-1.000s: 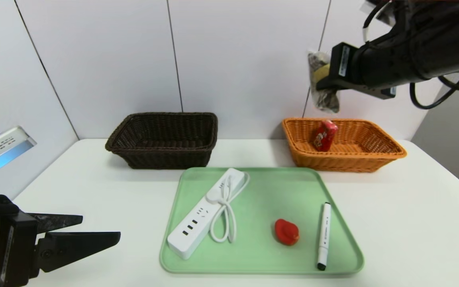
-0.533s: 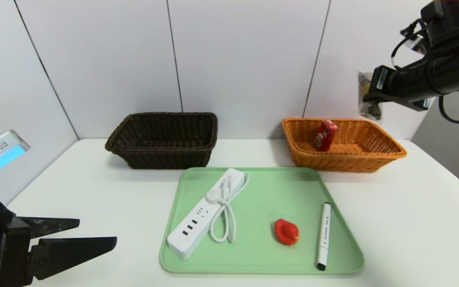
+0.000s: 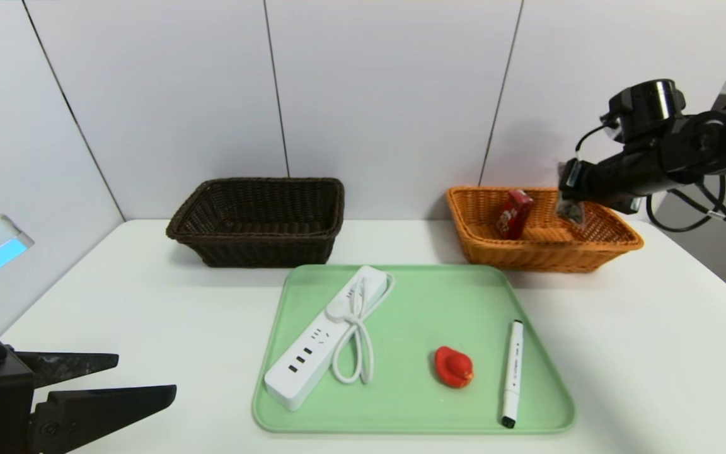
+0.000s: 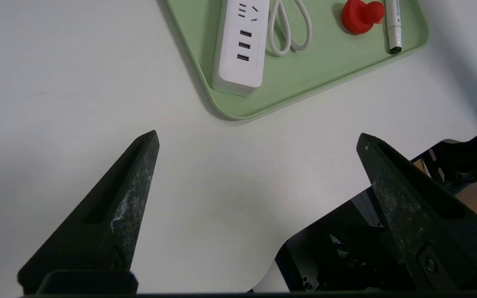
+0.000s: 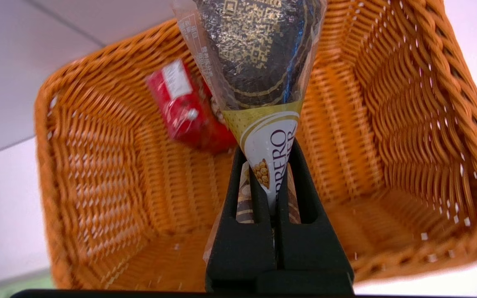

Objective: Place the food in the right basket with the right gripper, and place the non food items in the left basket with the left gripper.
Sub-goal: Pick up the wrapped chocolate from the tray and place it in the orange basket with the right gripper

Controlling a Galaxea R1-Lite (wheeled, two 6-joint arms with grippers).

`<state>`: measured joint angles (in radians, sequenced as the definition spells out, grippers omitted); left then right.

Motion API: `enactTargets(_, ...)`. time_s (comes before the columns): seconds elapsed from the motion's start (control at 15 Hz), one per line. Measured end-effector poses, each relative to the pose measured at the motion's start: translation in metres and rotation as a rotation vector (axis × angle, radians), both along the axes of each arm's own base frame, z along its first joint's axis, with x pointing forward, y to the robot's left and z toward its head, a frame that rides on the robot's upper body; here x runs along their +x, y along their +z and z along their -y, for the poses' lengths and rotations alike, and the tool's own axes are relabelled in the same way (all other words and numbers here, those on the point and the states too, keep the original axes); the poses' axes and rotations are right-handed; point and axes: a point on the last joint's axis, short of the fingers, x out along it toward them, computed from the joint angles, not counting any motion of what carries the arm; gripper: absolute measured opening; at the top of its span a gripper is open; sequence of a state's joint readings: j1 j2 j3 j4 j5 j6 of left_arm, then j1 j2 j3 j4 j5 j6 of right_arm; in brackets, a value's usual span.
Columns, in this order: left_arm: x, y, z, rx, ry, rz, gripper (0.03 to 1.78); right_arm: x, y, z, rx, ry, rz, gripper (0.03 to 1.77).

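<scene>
White table against pale wall panels; green tray (image 3: 413, 410) near centre, two baskets at the far edge.

Right gripper (image 5: 275, 194) is clenched on a clear snack packet (image 5: 259, 62), pinching its printed middle between the two fingers. Packet hangs from the gripper over the right side of the orange basket (image 3: 615, 243), its long axis pointing down into the basket. In the right wrist view a free end lies over the open interior, the wicker floor beyond it; whether it touches the floor cannot be told. Judged: packet is already within the rim's outline, so the next move turns on opening the fingers, perhaps after a little more descent. The drop zone sits just right of the red carton (image 3: 513, 214), which leans against the far wall inside.

Left gripper (image 3: 108, 378) is parked at the near left corner, fingers spread wide, grasping nothing. It is the nearer arm to the tray and to the dark basket (image 3: 259, 249), which sits far left.

Count:
- baskets: two; dark one holds nothing visible.
- food: two; carton in orange basket, packet in hand.
- non-food: three, all on the tray; power strip (image 3: 319, 350) with cord on the left, red duck (image 3: 452, 367) right of centre, marker (image 3: 512, 372) just right of the duck.
</scene>
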<state>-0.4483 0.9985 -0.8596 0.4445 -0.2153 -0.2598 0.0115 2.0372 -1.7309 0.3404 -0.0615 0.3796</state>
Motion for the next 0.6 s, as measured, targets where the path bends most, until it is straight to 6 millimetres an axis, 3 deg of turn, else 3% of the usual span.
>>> enactTargets(0.4,-0.001,0.0,0.0,-0.001,0.0,0.005,1.69,0.025,-0.034,0.004,-0.022,-0.034,-0.024,0.08)
enactTargets(0.6,0.0,0.0,0.0,-0.001,0.0,0.005,1.69,0.027,-0.038,0.005,-0.03,-0.04,-0.03,0.54)
